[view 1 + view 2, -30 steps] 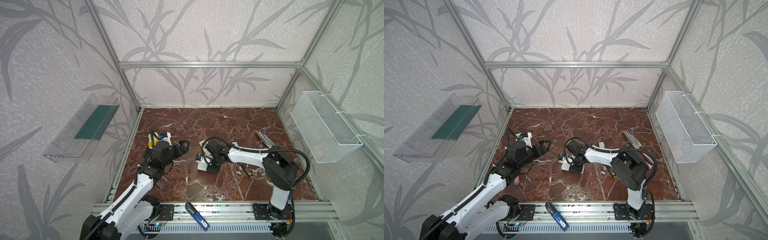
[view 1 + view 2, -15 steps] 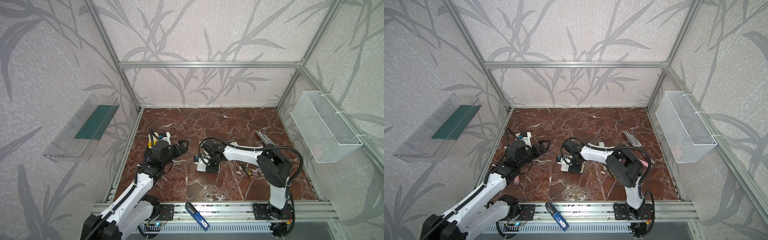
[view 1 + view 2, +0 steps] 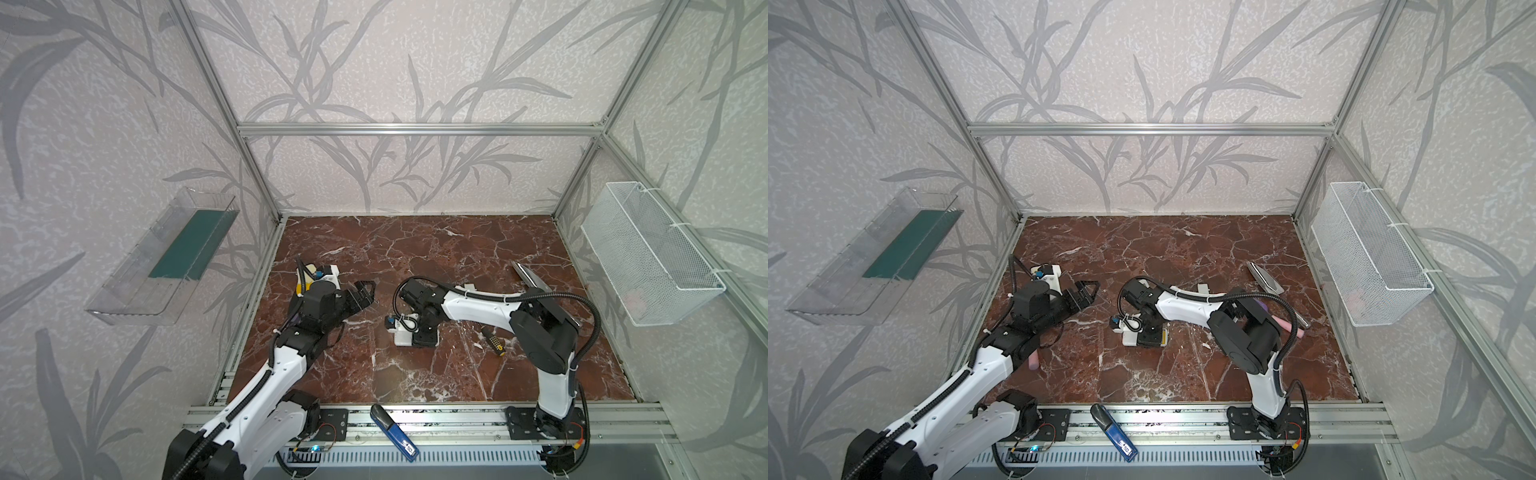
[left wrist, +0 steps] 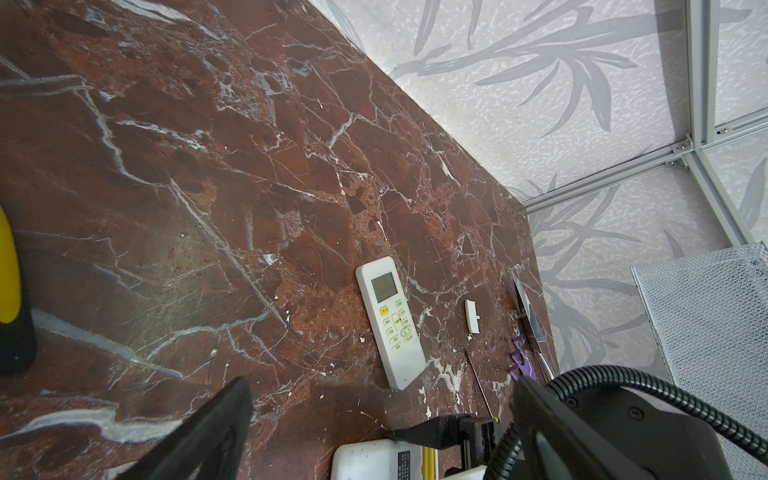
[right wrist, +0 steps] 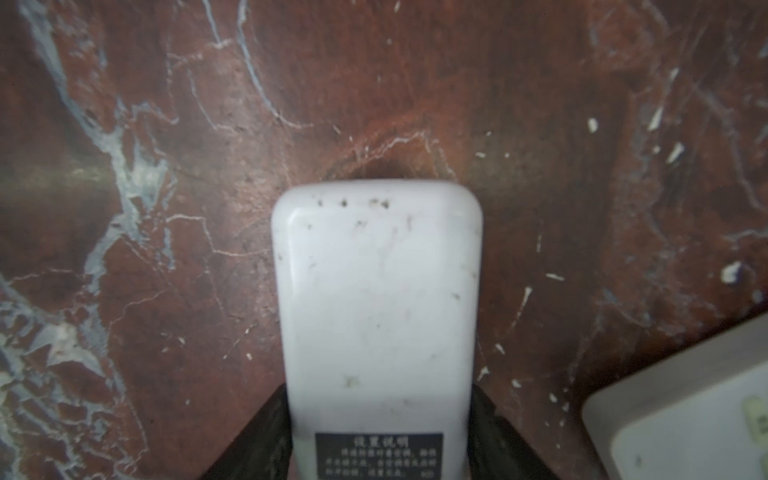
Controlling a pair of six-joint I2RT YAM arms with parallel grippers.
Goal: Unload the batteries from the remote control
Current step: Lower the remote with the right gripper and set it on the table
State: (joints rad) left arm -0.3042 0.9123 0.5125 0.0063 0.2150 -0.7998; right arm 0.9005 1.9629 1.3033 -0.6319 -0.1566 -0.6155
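A white remote control lies back-up on the marble, its black label toward the wrist. My right gripper straddles it, one finger against each long side. In both top views that gripper stands mid-table and hides most of the remote. Yellow batteries show in the remote's open compartment beside the label, and as a yellow strip in a top view. My left gripper hangs open and empty, just left of the remote.
A second white remote lies face-up beyond, with a small white cover piece next to it. A black-and-yellow screwdriver, a silver tool and pink cylinders lie about. A wire basket hangs on the right wall.
My right arm has swung its elbow leftward and the gripper has turned slightly in place over the remote. The left arm has hardly moved.
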